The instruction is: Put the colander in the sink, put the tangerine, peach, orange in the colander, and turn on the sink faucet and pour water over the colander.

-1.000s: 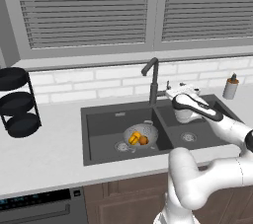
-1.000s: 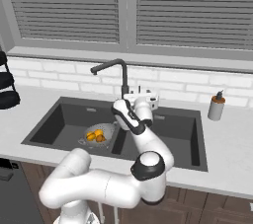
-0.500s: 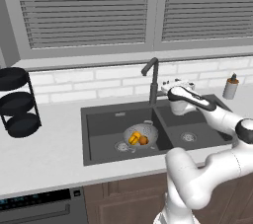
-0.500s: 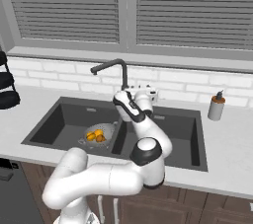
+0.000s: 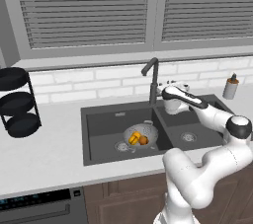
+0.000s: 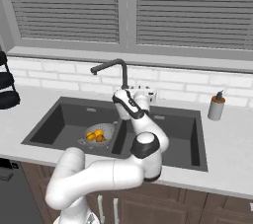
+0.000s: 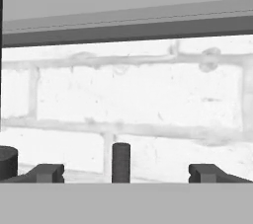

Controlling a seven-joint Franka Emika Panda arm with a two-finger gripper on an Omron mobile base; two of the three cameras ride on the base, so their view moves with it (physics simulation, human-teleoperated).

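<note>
The silver colander (image 5: pixel 140 134) (image 6: pixel 99 133) stands in the left basin of the dark sink (image 5: pixel 104 119) (image 6: pixel 183 134). Small orange and yellow fruits (image 5: pixel 138 139) (image 6: pixel 96 135) lie in it; I cannot tell tangerine, peach and orange apart. The gooseneck sink faucet (image 5: pixel 153 76) (image 6: pixel 117 67) rises behind the divider, its spout over the left basin. No water shows at the spout. My gripper (image 5: pixel 167 89) (image 6: pixel 147 93) (image 7: pixel 126 173) is open just right of the faucet's base, facing the tiled wall. A short dark lever (image 7: pixel 121 162) stands between the fingertips.
A beige soap bottle (image 5: pixel 230 86) (image 6: pixel 216 106) stands on the counter right of the sink. A black round rack (image 5: pixel 16 102) is at the far left. White brick backsplash (image 7: pixel 138 94) and a window sill lie close ahead of the hand.
The hand has moved left and back over the right basin, closer to the faucet's base. The jaws stayed open. The colander and fruit have not moved.
</note>
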